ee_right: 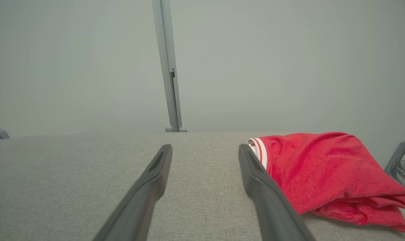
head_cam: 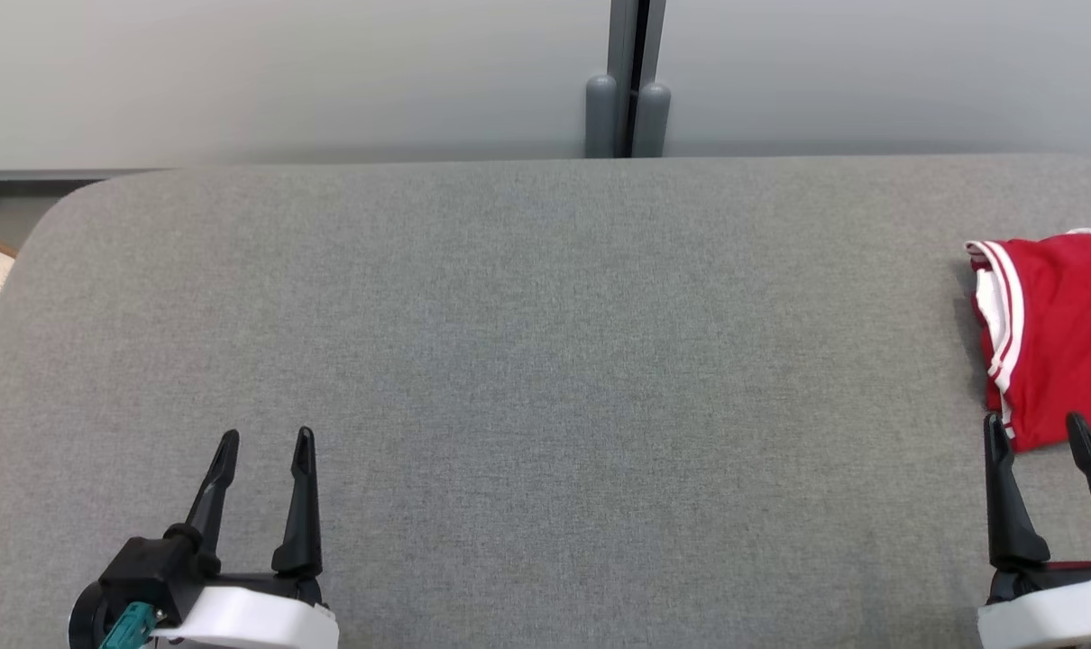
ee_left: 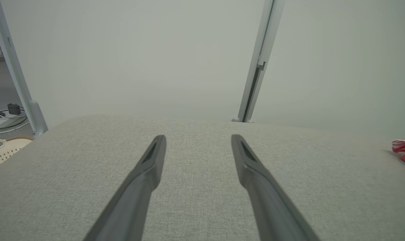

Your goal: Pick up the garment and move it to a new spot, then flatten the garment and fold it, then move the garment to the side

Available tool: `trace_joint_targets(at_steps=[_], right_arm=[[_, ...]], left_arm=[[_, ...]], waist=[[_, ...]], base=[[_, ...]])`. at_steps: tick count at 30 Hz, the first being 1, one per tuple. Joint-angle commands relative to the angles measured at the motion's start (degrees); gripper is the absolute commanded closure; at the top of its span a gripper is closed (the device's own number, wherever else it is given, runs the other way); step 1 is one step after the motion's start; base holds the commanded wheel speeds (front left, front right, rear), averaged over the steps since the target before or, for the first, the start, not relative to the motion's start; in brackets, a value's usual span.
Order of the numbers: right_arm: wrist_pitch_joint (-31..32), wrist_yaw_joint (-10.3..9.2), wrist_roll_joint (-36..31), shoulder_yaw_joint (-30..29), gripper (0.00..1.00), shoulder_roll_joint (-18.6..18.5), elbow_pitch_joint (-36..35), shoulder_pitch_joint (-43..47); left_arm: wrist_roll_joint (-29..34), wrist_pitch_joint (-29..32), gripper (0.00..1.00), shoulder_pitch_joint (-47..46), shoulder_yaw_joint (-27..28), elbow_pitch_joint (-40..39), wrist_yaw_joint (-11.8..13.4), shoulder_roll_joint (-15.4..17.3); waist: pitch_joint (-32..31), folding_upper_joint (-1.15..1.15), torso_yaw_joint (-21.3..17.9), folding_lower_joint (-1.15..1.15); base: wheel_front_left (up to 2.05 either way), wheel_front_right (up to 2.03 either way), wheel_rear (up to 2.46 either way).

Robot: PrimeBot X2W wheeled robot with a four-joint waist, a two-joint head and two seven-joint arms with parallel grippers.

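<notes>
Left gripper (head_cam: 267, 435): two long matte-black plastic fingers (ee_left: 145, 180) tapering to narrow tips, with a slot-shaped recess (ee_left: 151, 154) on each inner face near the tip. Behind the jaws: black knuckle block (head_cam: 162, 563), round black housing (head_cam: 86, 622), teal connector plug (head_cam: 131, 628), glossy white wrist shell (head_cam: 257, 622). Right gripper (head_cam: 1032, 420): same black fingers, white shell behind.

Red cloth garment (ee_right: 323, 167), grey woven matt table (head_cam: 545, 361)

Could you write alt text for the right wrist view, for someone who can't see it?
A crumpled red garment with white trim lies on a grey table beside the right gripper, whose two dark fingers stand open and empty.
</notes>
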Motion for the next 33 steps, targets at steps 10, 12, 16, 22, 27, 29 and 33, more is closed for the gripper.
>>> trace_joint_targets(at_steps=[10, 12, 16, 22, 27, 29, 33], right_arm=[[3.27, -0.14, 0.31, 0.78, 0.0, -0.42, -3.65, 6.01], [3.68, -0.14, 0.43, 0.85, 0.0, -0.36, -4.4, 6.61], [3.8, -0.14, 0.68, 0.32, 0.0, -0.05, -5.4, 6.99], [3.76, -0.14, 0.55, 0.34, 0.0, -0.05, -5.76, 6.95], [3.92, -0.14, 0.46, 0.06, 0.0, -0.09, -5.78, 6.75], [3.97, -0.14, 0.59, 0.05, 0.0, -0.25, -5.83, 6.61], [4.07, -0.14, 0.7, -0.03, 0.0, -0.43, -5.9, 6.53]], left_arm=[[-1.08, 0.91, 0.0, 5.45, 0.14, 0.15, -0.18, 1.76], [-1.18, 1.07, 0.0, 5.8, 0.08, -0.05, -0.01, 1.8], [-1.01, 1.68, 0.0, 5.21, -0.18, -0.19, 0.2, 2.3], [-0.76, 1.88, 0.0, 4.86, -0.45, -0.18, 0.55, 2.6], [-0.8, 1.82, 0.0, 4.58, -0.75, -0.31, 0.64, 2.62], [-0.75, 1.75, 0.0, 4.4, -0.87, -0.36, 0.7, 2.64], [-0.68, 1.67, 0.0, 3.73, -1.05, -0.4, 0.77, 2.69]], waist=[[-6.78, 0.0, -1.36, 0.0], [-6.97, 0.0, -1.52, 0.0], [-6.74, 0.0, -1.23, 0.0], [-6.56, 0.0, -1.12, 0.0], [-6.34, 0.0, -1.04, 0.0], [-6.17, 0.0, -0.95, 0.0], [-5.78, 0.0, -0.71, 0.0]], base=[[0.0, 0.0, 0.0], [0.0, 0.0, 0.0], [0.0, 0.0, 0.0], [0.0, 0.0, 0.0], [0.0, 0.0, 0.0], [0.0, 0.0, 0.0], [0.0, 0.0, 0.0]])
